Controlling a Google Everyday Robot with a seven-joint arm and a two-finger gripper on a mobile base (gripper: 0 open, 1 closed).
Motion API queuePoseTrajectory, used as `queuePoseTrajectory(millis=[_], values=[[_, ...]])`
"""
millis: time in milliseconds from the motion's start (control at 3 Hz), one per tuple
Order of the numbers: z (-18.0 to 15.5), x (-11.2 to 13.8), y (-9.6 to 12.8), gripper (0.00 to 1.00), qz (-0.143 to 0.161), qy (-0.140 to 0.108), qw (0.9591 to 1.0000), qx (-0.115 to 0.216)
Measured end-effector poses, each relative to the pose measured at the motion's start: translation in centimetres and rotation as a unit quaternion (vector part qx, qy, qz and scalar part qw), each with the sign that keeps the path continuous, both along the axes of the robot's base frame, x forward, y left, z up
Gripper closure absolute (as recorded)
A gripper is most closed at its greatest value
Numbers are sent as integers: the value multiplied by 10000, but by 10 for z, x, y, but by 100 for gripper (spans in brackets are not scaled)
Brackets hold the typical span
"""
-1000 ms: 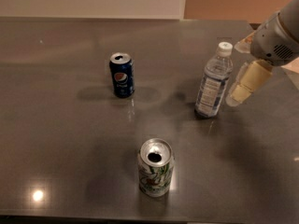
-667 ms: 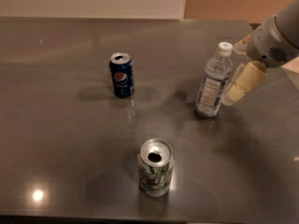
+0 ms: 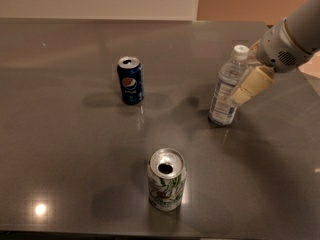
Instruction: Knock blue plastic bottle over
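The blue plastic bottle [image 3: 227, 86], clear with a white cap and a blue-and-white label, stands on the dark grey table [image 3: 75, 149] at the right. My gripper [image 3: 246, 90] comes in from the upper right on a grey-white arm. Its cream-coloured finger [image 3: 251, 85] lies against the bottle's right side at mid height.
A dark blue Pepsi can [image 3: 131, 80] stands upright left of centre. A white-and-green soda can [image 3: 166, 179] stands upright near the front edge. The table's right edge runs just behind the arm.
The gripper has moved left, from just beside the bottle to against its right side. The bottle still stands as it did. The cans have not moved.
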State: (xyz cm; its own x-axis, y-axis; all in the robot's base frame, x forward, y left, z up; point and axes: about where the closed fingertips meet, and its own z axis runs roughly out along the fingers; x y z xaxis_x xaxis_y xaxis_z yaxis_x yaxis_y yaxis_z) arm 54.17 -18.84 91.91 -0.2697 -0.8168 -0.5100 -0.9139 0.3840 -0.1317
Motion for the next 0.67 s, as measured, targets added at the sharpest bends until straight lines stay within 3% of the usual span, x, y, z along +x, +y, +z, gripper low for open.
queuePoseTrajectory(millis=[667], values=[[1, 4, 5, 63, -107, 95, 9999, -2]])
